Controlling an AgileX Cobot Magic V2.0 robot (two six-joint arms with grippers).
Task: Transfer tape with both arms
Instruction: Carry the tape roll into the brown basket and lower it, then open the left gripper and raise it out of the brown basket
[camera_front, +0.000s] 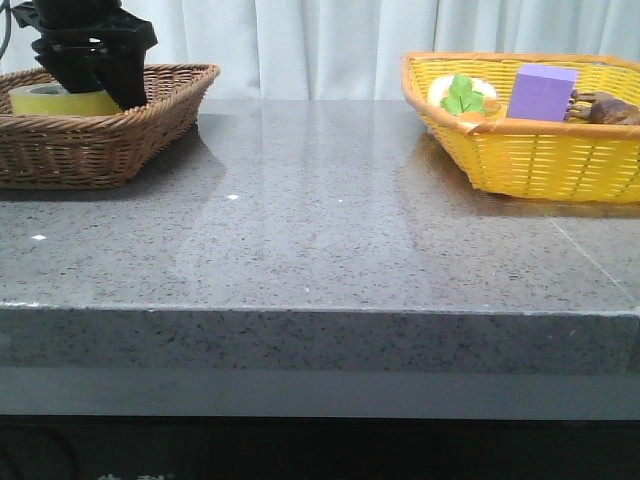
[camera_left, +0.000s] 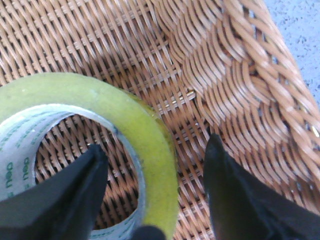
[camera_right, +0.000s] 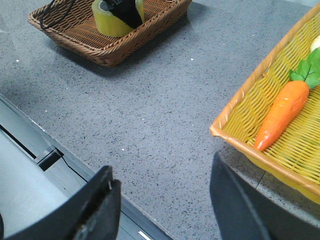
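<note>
Note that your left gripper (camera_left: 155, 192) sits spread inside the brown wicker basket (camera_front: 150, 115), one finger (camera_left: 75, 195) within the core of the tape (camera_left: 145, 135) and the other outside its yellow wall, neither visibly pressing it. Your right gripper (camera_right: 162, 205) hangs with its fingers parted and empty over the grey table (camera_right: 150, 100), beside the yellow basket (camera_right: 240, 135) holding a toy carrot (camera_right: 280, 115) and purple block (camera_front: 541, 92).

Your left gripper (camera_front: 92, 62) is a black, blocky housing above the brown basket (camera_front: 150, 120). Its fingers (camera_left: 75, 190) taper to dark matte wedges (the right gripper (camera_right: 162, 200) looks alike).
</note>
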